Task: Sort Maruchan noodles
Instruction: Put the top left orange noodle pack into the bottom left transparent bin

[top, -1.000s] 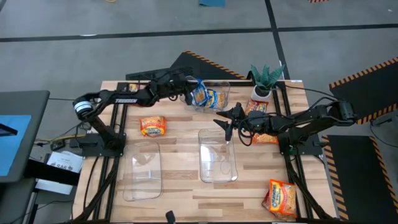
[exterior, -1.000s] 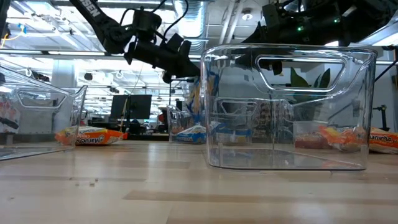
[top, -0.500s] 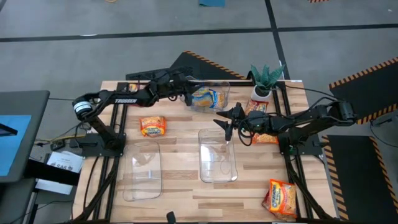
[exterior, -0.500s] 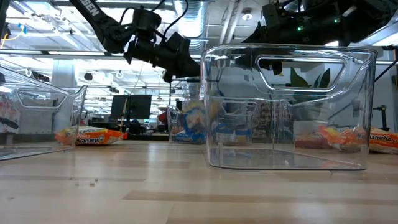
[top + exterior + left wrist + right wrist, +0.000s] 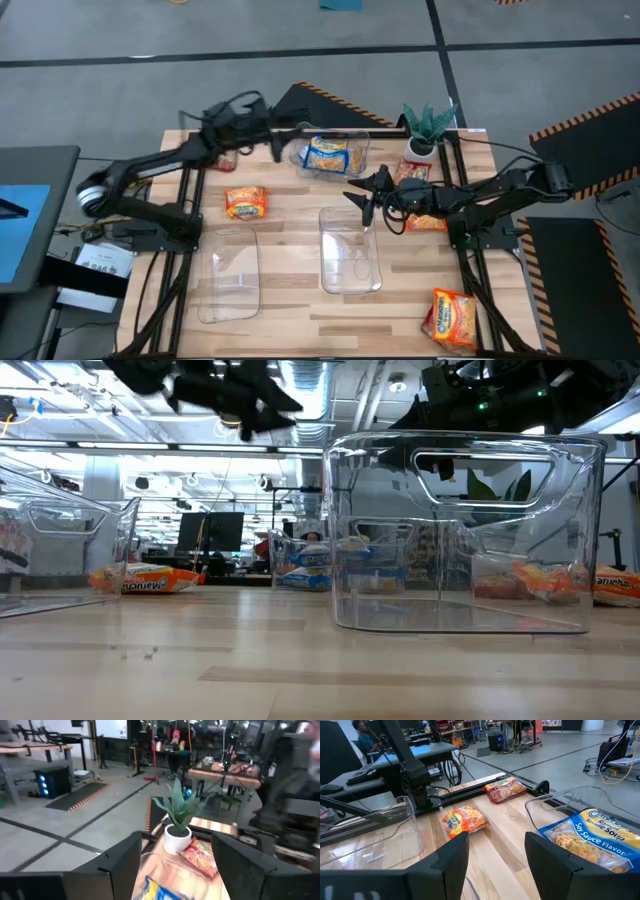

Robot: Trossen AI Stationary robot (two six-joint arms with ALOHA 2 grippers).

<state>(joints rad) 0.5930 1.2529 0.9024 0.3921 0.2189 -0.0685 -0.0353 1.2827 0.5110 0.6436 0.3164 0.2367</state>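
A blue-and-yellow Maruchan packet [image 5: 330,156] lies flat inside the far clear bin [image 5: 358,140]; it also shows in the right wrist view [image 5: 590,840]. My left gripper [image 5: 281,142] hangs open to the left of that bin and above it, with nothing between its fingers [image 5: 120,865]. An orange packet [image 5: 245,202] lies flat on the wood left of centre. My right gripper [image 5: 363,203] stands open over the far end of the middle bin [image 5: 350,250], holding nothing. Another orange packet [image 5: 426,222] lies partly hidden under the right arm.
A potted green plant [image 5: 428,128] stands at the far right, with a red-orange packet [image 5: 412,172] beside it. One more packet [image 5: 450,318] lies at the near right. A third clear bin [image 5: 228,275] stands near left. A darker packet [image 5: 505,789] lies at the far left edge.
My left gripper has opened and let go of the blue-and-yellow packet, which has dropped from upright into the far bin and now lies flat. The gripper has then drawn back toward the table's left edge and risen.
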